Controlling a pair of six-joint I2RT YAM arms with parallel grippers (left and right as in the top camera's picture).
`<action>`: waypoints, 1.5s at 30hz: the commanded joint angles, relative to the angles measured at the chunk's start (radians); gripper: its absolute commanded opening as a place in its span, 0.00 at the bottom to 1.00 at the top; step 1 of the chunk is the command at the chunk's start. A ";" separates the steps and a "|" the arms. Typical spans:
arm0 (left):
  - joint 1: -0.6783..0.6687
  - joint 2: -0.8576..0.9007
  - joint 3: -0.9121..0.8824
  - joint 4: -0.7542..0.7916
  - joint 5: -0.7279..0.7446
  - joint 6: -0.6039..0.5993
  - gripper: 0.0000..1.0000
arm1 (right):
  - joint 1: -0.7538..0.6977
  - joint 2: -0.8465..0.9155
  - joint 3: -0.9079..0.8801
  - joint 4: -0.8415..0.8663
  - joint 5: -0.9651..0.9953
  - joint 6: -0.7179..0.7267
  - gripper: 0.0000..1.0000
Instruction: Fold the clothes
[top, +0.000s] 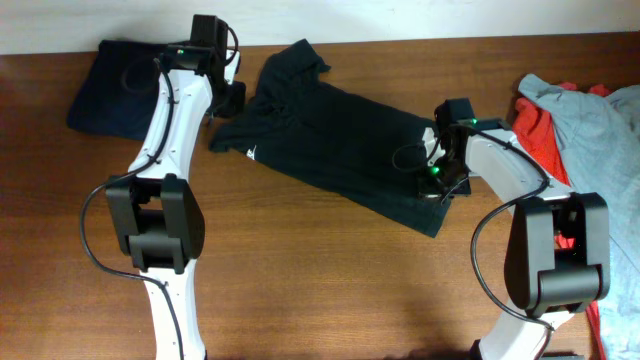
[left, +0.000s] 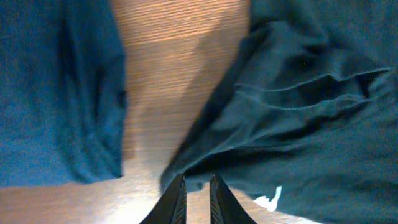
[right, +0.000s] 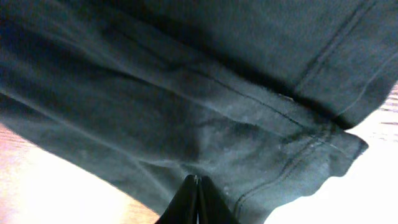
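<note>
The wooden table (top: 330, 280) carries 4 garments. The black T-shirt (top: 330, 130) lies spread slantwise across the middle, collar toward the far edge and hem toward the right arm. A folded navy garment (top: 110, 85) sits at the far left corner, apart from the shirt. A pale grey-blue garment (top: 590, 115) is heaped at the right edge over a red garment (top: 540, 140). The left gripper (left: 196, 180) stands at the shirt's sleeve edge, its fingers a narrow gap apart; whether they pinch cloth cannot be told. The right gripper (right: 196, 180) is closed tight over the cloth near the hem. A small white mark (left: 268, 199) shows near the left gripper.
</note>
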 joint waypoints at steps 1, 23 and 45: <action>-0.002 -0.014 -0.095 0.039 0.080 0.000 0.13 | 0.005 -0.003 -0.060 0.044 -0.002 0.011 0.06; -0.002 -0.007 -0.399 0.230 -0.203 0.050 0.13 | 0.004 -0.003 -0.160 0.021 0.118 0.034 0.04; -0.034 -0.045 -0.386 0.125 -0.423 -0.068 0.24 | -0.072 -0.003 -0.126 0.039 0.408 0.025 0.04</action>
